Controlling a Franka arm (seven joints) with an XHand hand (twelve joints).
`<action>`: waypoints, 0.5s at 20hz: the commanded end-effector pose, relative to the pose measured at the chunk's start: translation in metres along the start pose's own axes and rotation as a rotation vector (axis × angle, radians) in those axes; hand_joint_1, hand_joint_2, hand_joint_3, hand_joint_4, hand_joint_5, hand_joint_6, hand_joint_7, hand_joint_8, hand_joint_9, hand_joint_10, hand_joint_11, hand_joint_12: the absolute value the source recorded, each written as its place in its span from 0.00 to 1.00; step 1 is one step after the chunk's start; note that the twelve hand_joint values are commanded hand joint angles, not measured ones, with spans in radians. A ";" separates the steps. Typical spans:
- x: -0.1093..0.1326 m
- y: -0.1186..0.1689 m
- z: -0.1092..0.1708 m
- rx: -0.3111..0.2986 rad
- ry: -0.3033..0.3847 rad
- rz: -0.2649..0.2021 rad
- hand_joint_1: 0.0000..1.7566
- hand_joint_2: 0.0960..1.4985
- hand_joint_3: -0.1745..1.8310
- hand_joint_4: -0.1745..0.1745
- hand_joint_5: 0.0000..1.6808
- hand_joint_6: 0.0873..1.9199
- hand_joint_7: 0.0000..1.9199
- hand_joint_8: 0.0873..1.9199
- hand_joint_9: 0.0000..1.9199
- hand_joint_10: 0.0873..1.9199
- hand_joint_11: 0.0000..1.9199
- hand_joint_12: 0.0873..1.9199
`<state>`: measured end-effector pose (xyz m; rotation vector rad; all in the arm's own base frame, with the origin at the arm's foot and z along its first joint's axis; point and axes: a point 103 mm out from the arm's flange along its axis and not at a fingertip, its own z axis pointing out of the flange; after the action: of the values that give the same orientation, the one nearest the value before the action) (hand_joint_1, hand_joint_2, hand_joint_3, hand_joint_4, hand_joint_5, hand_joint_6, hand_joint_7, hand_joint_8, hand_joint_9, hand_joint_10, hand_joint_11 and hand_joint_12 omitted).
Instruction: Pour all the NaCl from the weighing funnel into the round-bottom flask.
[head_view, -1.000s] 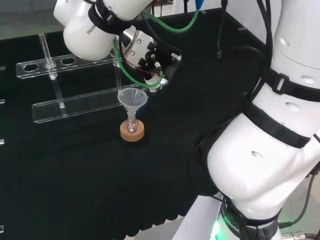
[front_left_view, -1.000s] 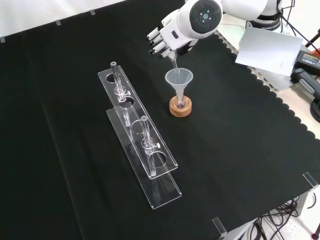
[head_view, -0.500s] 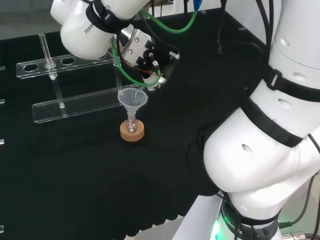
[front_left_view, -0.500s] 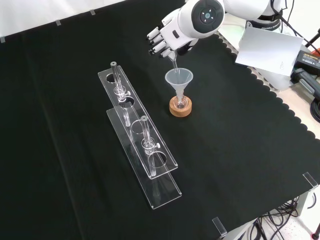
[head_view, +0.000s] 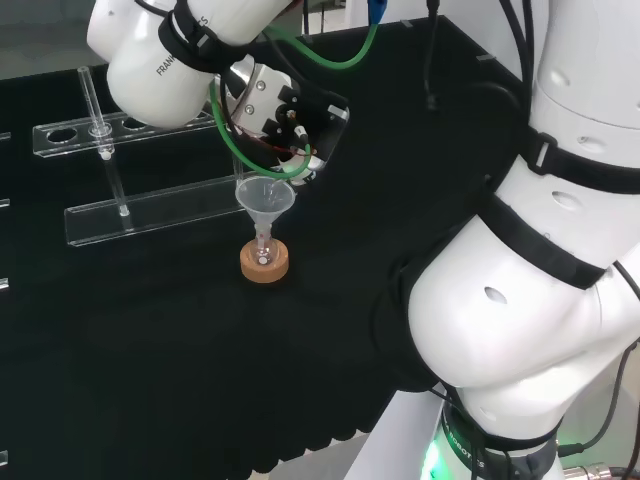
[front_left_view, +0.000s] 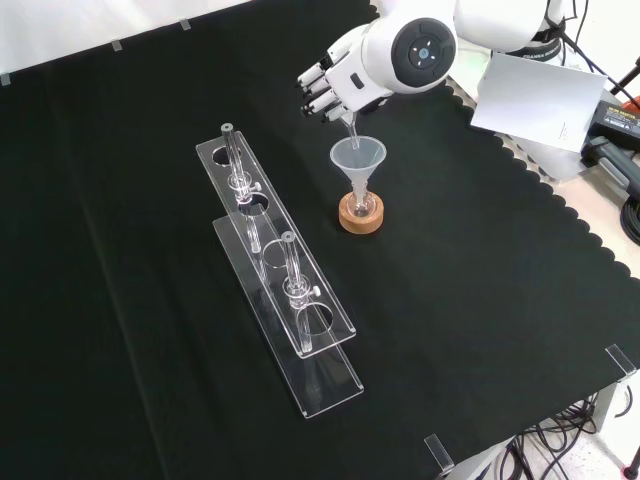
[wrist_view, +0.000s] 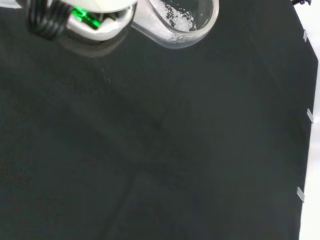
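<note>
The weighing funnel (front_left_view: 349, 127) is tipped over the wide clear funnel (front_left_view: 358, 158), and that funnel sits in the small round-bottom flask (front_left_view: 360, 204) on a cork ring (front_left_view: 360, 215). The pouring step looks under way. In the wrist view some white NaCl (wrist_view: 177, 17) sits in the weighing funnel's cup, so the next move is likely to tip it more. Just above the clear funnel, the hand (front_left_view: 335, 85) has its fingers curled round the weighing funnel
</note>
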<state>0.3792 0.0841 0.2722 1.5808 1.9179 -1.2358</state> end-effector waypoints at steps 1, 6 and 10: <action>0.000 0.001 -0.002 0.008 -0.057 0.006 0.62 0.42 0.42 1.00 0.71 0.40 0.30 0.30 0.49 0.14 0.38 0.55; 0.000 0.000 -0.001 0.010 -0.086 0.009 0.62 0.42 0.42 1.00 0.71 0.40 0.30 0.30 0.48 0.14 0.38 0.55; 0.001 0.000 -0.002 0.015 -0.106 0.015 0.62 0.42 0.42 1.00 0.71 0.40 0.30 0.30 0.48 0.14 0.37 0.55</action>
<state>0.3793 0.0866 0.2722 1.5128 1.8524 -1.2914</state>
